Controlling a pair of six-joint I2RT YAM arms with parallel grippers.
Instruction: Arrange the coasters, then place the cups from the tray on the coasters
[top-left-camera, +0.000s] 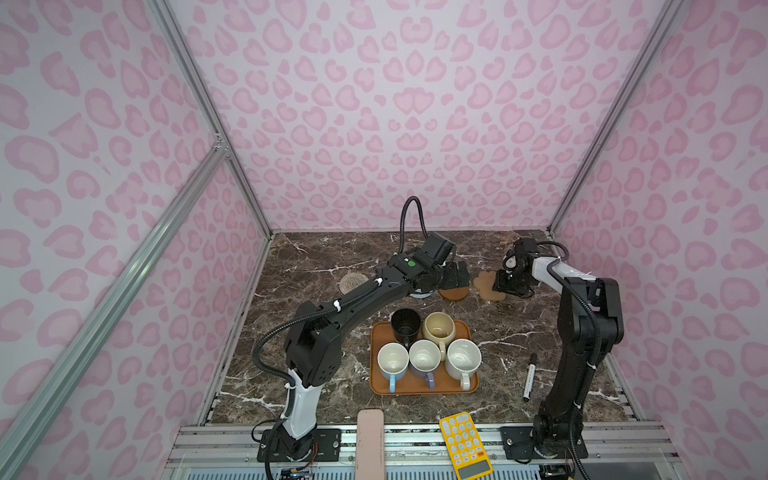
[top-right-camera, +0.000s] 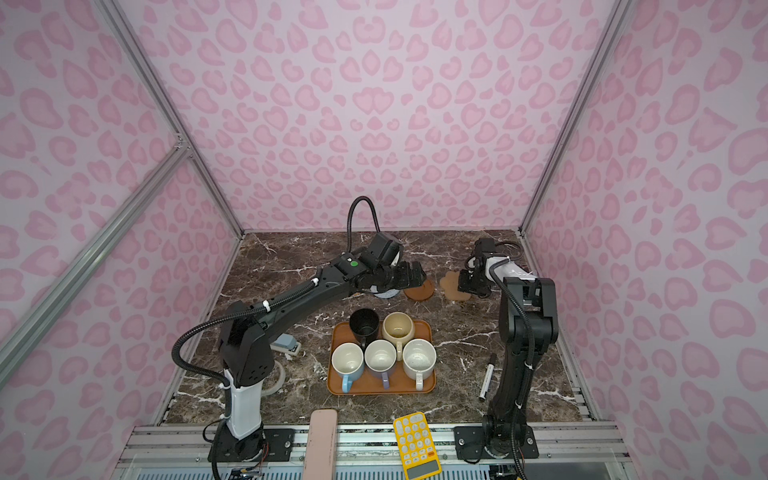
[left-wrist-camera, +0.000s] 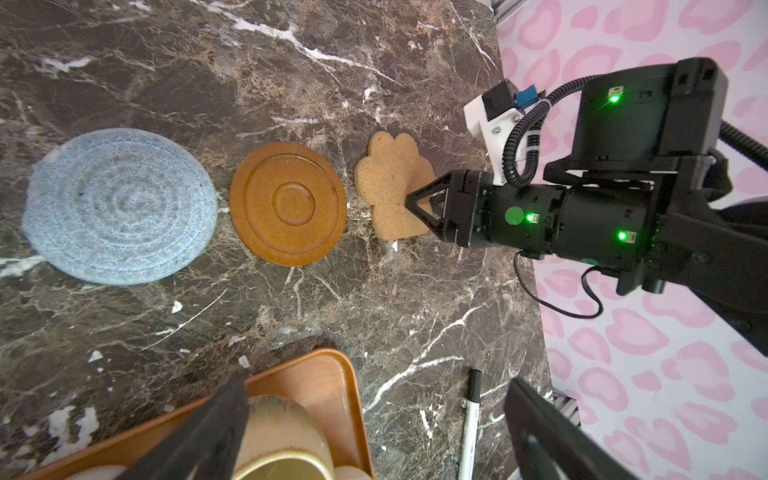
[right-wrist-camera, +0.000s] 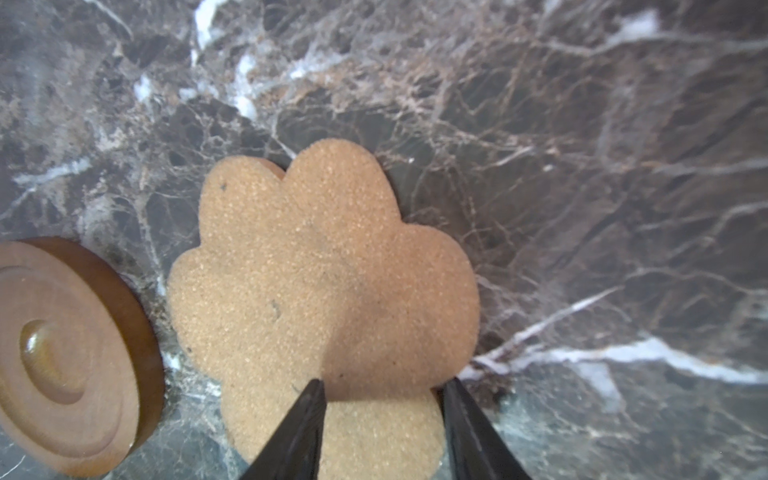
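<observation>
The tan paw-shaped coaster (right-wrist-camera: 316, 282) lies flat on the marble. My right gripper (right-wrist-camera: 382, 386) is low over its edge with the jaws apart, one fingertip above the mat and the other at its rim. In a row beside it lie the brown disc coaster (left-wrist-camera: 287, 203), the light blue crocheted coaster (left-wrist-camera: 120, 205) and, further left, the tan rattan coaster (top-left-camera: 354, 282). My left gripper (left-wrist-camera: 374, 399) hangs wide open and empty above the tray's far corner. The orange-brown tray (top-left-camera: 419, 386) holds the black (top-left-camera: 405, 322), cream (top-left-camera: 438, 326), light blue (top-left-camera: 392, 359), lavender (top-left-camera: 424, 357) and speckled white (top-left-camera: 462, 357) cups.
A marker pen (top-left-camera: 530, 376) lies right of the tray by the right arm's base. A yellow calculator (top-left-camera: 464, 444) and a pink bar (top-left-camera: 370, 444) sit at the front edge. A stapler (top-right-camera: 286, 347) and a tape ring (top-right-camera: 276, 380) lie behind the left arm.
</observation>
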